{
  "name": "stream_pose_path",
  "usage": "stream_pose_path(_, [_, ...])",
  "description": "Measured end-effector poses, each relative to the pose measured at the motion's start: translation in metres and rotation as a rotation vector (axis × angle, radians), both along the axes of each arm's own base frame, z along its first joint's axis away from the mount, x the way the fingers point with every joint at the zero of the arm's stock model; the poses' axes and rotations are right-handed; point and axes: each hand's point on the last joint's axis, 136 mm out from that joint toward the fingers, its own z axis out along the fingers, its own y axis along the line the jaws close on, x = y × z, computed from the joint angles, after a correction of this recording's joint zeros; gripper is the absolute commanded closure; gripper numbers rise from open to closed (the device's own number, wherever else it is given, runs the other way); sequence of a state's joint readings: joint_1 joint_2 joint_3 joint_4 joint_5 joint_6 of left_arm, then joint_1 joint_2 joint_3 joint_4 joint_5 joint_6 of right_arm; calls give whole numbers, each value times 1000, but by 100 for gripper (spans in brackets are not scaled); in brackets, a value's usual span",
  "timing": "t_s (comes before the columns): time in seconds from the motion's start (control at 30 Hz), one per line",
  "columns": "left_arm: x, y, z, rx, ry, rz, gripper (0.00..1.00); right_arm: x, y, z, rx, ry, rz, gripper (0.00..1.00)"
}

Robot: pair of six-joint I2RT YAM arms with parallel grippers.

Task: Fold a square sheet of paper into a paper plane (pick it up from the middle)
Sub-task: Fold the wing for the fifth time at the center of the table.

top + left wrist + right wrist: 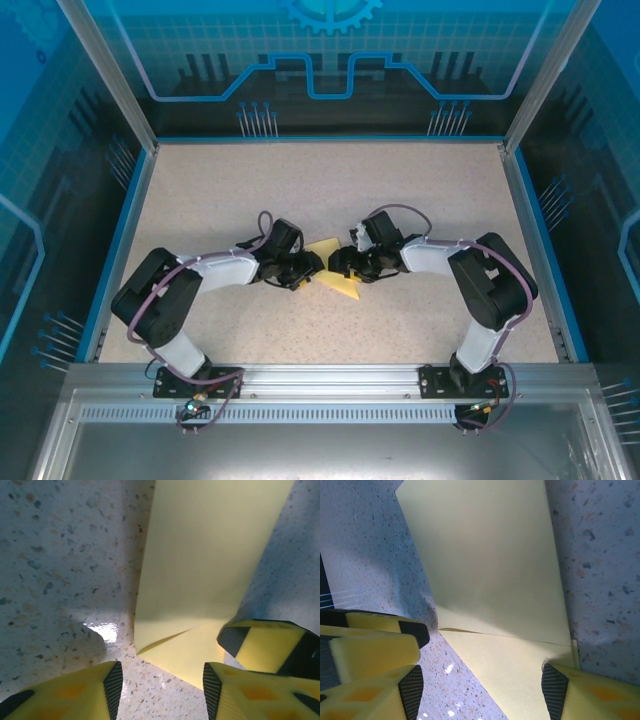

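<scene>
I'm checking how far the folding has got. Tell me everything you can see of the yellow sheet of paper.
The sheet of paper is thin, plain pale yellow and matte. It lies near the middle of the speckled table, partly folded: one flap laid over a lower layer along a sharp crease, giving an angular outline. It sits between the left gripper and the right gripper, both open, with one of the right gripper's fingers at its edge.

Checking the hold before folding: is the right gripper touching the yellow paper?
Touching. Right wrist view: the right gripper has one fingertip pressed on a corner of the yellow paper.
</scene>
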State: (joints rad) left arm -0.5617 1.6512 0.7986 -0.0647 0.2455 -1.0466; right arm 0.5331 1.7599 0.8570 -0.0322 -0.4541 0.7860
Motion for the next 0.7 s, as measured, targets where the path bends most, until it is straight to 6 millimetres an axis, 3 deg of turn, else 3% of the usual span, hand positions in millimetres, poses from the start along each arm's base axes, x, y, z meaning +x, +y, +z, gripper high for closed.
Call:
stream_pose_path(0.4, [4,-4,-7,26,38,-12,46,1,-1,0,4,10,-12,31])
stream_pose_path(0.7, [8,-8,-9,25,35,-29,62,1,-1,0,4,8,-8,32])
